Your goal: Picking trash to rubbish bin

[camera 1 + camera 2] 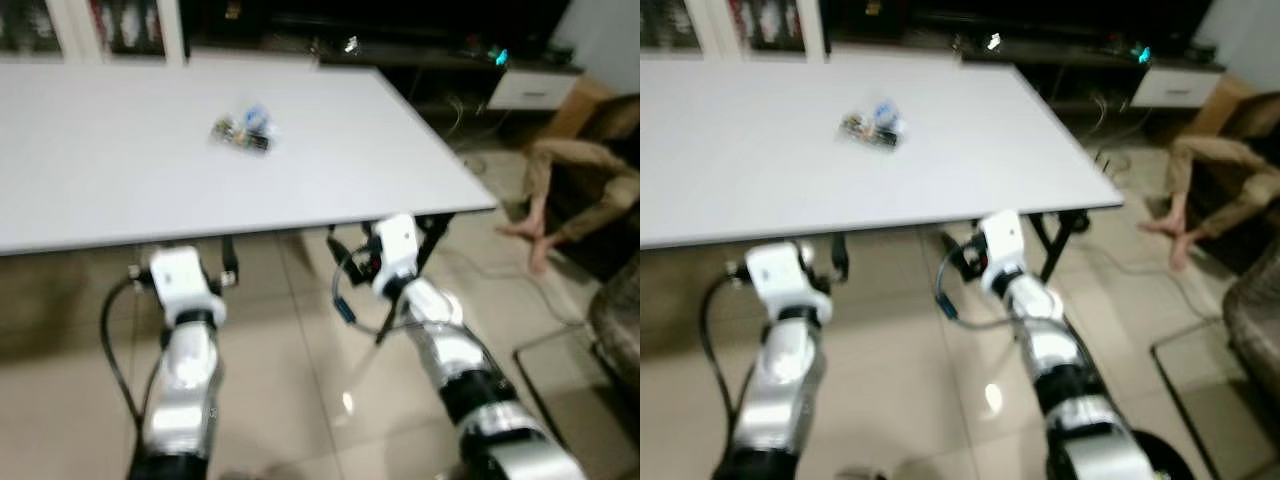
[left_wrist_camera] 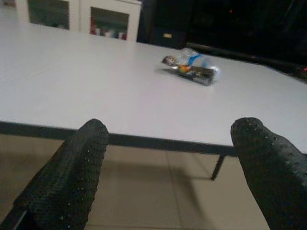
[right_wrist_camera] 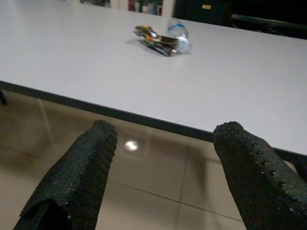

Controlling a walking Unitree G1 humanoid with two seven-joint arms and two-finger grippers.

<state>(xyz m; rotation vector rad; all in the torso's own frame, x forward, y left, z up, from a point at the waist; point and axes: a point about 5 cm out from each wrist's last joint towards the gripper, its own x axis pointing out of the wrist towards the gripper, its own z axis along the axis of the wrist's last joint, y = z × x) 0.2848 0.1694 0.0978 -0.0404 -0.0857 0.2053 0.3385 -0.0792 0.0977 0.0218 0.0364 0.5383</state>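
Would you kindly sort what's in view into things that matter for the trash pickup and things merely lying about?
For the job:
- crumpled wrapper on the white table
- left claw, open, in front of the table edge
- right claw, open, in front of the table edge

Just there:
- person's legs on the floor
- white drawer unit

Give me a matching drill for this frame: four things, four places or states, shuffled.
1. trash
2. left gripper
3. person
4. cabinet

a. white, against the far wall
b. on the table
c. open, in front of the table edge
d. on the floor, right of the table

Pairs: 1-b, 2-c, 3-d, 4-a
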